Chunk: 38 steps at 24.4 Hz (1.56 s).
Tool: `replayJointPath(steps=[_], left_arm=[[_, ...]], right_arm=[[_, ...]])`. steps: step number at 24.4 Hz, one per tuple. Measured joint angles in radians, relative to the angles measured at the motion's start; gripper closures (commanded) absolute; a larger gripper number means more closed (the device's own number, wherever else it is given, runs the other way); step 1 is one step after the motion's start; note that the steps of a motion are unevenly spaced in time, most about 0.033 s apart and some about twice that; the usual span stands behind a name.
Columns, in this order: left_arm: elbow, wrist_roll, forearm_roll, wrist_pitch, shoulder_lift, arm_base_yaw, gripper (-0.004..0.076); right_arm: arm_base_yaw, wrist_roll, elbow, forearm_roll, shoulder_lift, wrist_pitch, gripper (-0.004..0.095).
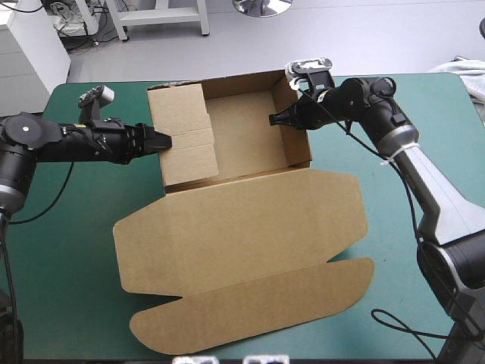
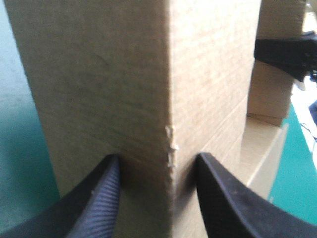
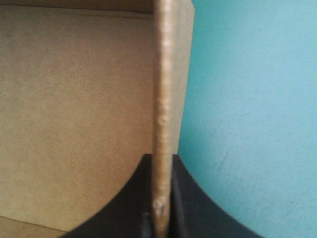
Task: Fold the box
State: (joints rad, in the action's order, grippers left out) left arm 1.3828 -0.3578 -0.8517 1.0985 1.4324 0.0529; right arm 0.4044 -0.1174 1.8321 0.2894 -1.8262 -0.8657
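The brown box [image 1: 258, 220] lies with its tray at the back and its lid flat toward the table's front. My left gripper [image 1: 165, 141] is at the tray's left wall flap [image 1: 186, 133], which leans inward over the tray. In the left wrist view its fingers [image 2: 106, 188] stand apart on either side of the flap's folded ridge [image 2: 171, 99], so the left gripper [image 2: 157, 156] is open. My right gripper [image 1: 274, 119] reaches in from the right at the tray's upright right wall [image 1: 294, 125]. That right gripper [image 3: 159, 157] is shut on the wall's thin edge [image 3: 166, 74].
A white cloth [image 1: 466, 76] lies at the table's far right corner. Bare teal-green cover [image 1: 61, 250] shows left of the lid and along the right side [image 1: 394, 243]. The lid's rounded flaps reach close to the front edge.
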Motion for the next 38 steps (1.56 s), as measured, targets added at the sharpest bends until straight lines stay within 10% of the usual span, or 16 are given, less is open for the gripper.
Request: replayJointPath(steps=[8, 12, 25, 38], left_arm=[[0.000, 0.179, 0.331, -0.125, -0.001, -0.048, 0.0486], [0.000, 0.229, 0.431, -0.133, -0.001, -0.050, 0.0731], [-0.010, 0.311, 0.558, -0.133, 0.068, -0.240, 0.0734], [-0.010, 0.428, 0.703, -0.135, 0.246, -0.339, 0.0733]], right_arm=[[0.072, 0.024, -0.001, -0.010, -0.003, -0.019, 0.0919], [0.096, 0.039, -0.001, -0.015, -0.007, -0.052, 0.0919], [0.103, 0.209, 0.007, -0.235, -0.024, -0.313, 0.0921], [0.097, 0.237, 0.006, -0.221, -0.186, -0.347, 0.0921]])
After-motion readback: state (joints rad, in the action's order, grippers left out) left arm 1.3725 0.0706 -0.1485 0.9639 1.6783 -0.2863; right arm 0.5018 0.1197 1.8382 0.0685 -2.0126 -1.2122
